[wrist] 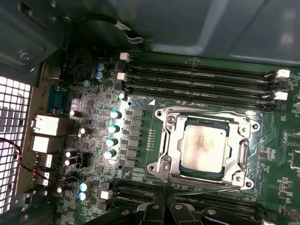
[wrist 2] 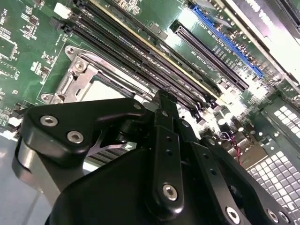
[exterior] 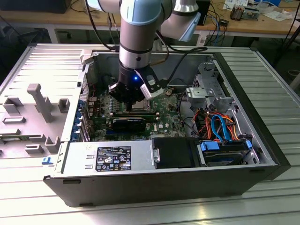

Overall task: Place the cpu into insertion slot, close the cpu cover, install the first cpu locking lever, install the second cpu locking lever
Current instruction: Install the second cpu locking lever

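One power supply (exterior: 117, 157): grey box, nearest the exterior view, at six o'clock from the gripper (exterior: 132, 104).
Drive bay (exterior: 225, 152): at four o'clock, blue-trimmed, with orange and blue cables (exterior: 218, 126) above it.
Black card (exterior: 129, 123): just below the gripper, crossing the green board.
Gripper: fingers (wrist: 157, 211) pressed together with nothing seen between them, the tip low over the board beside the socket.
Cpu (wrist: 202, 147): sat in the insertion slot (wrist: 206, 122).
Cpu cover (wrist: 243, 152): lay flat, framing the chip.
Memory slots (wrist: 197, 77): beyond the socket.
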